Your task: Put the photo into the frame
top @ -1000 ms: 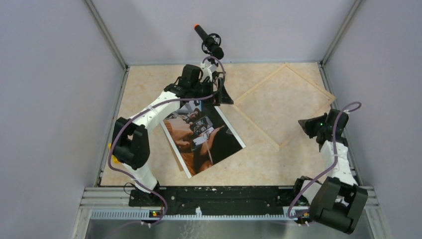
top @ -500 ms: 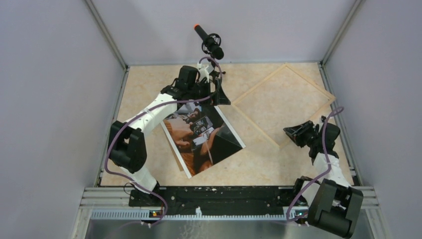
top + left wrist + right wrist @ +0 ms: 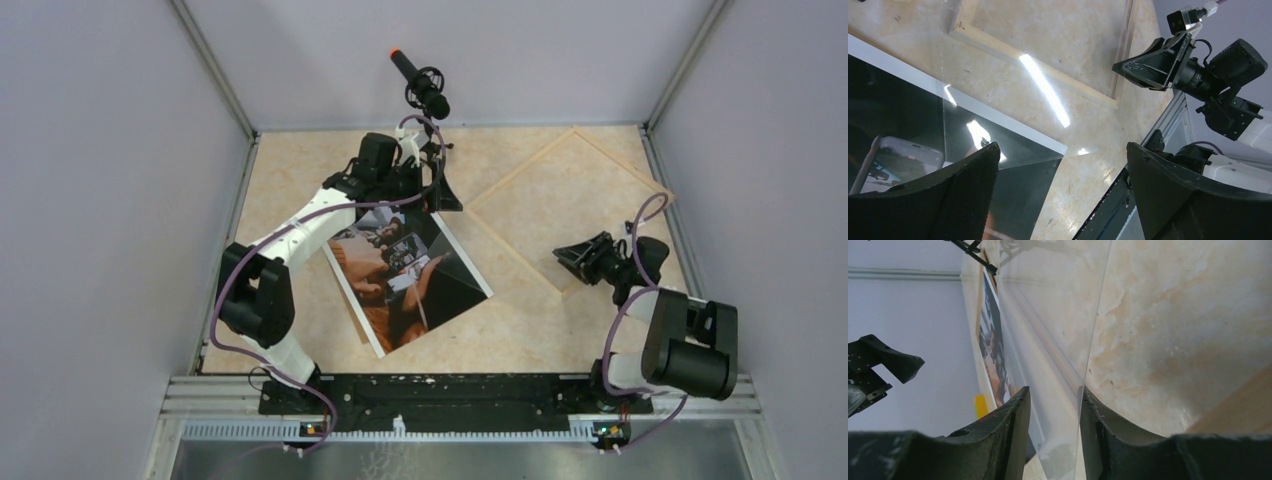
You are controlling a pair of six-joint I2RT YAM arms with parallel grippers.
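- Top view: my left pincer [image 3: 440, 197] is hovering over the far corner of the photo [image 3: 415, 275]. The photo is lying face up on the counter [image 3: 290, 175], just beside the frame [image 3: 520, 168] and outside it. My right pincer [image 3: 565, 253] is hanging low at the frame's near-left bar.
- Left wrist view: my left pincer's fingers are standing wide apart and holding nothing. A clear sheet [image 3: 1018, 170] is overlapping the photo's corner beneath them. Risk: a close here may be catching both layers at once. The fingers may also be skidding on the gloss and creasing the thin print.
- Right wrist view: my right pincer's fingers are standing partly open, with the clear sheet's edge running into the narrow gap. They are not clamping it. Risk: if they clamp it, any pull may be dragging the sheet across the photo and shifting it. A low sweep may also be knocking the frame out of position.
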